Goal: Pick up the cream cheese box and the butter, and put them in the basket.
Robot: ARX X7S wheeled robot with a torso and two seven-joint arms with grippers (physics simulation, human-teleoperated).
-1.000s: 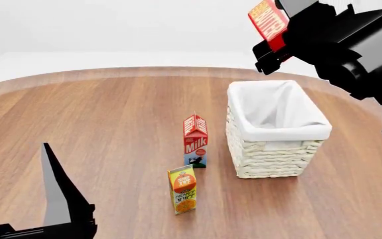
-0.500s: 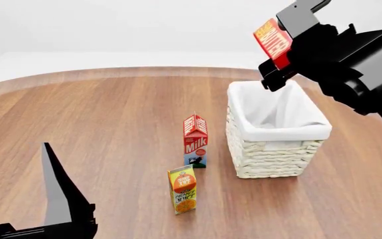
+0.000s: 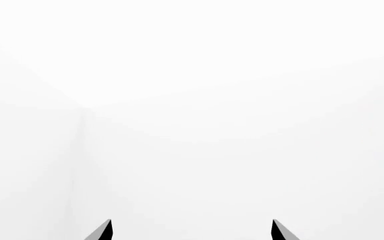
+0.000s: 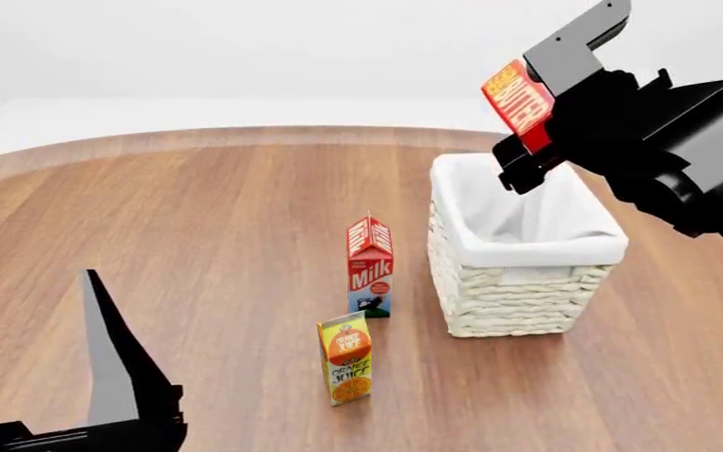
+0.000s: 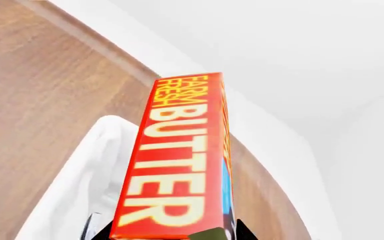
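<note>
The butter (image 4: 520, 97), a red-orange box with yellow lettering, hangs tilted in the air above the back rim of the white wicker basket (image 4: 531, 247). My right gripper (image 4: 534, 111) is shut on it. The right wrist view shows the butter (image 5: 178, 160) filling the gap between the fingers of my right gripper (image 5: 165, 233), with the basket's white cloth lining (image 5: 78, 190) below. My left gripper (image 4: 113, 381) sits low at the near left, open and holding nothing; its view shows only the two tips of the gripper (image 3: 192, 229) against white. The cream cheese box is partly in view, inside the basket.
A red milk carton (image 4: 371, 266) stands upright just left of the basket. An orange juice carton (image 4: 346, 360) stands nearer to me, in front of the milk. The round wooden table (image 4: 211, 235) curves away at the back.
My right gripper has come down and slightly right with the butter, from high above the basket's back edge to closer over it. The left arm and the cartons have stayed put.
</note>
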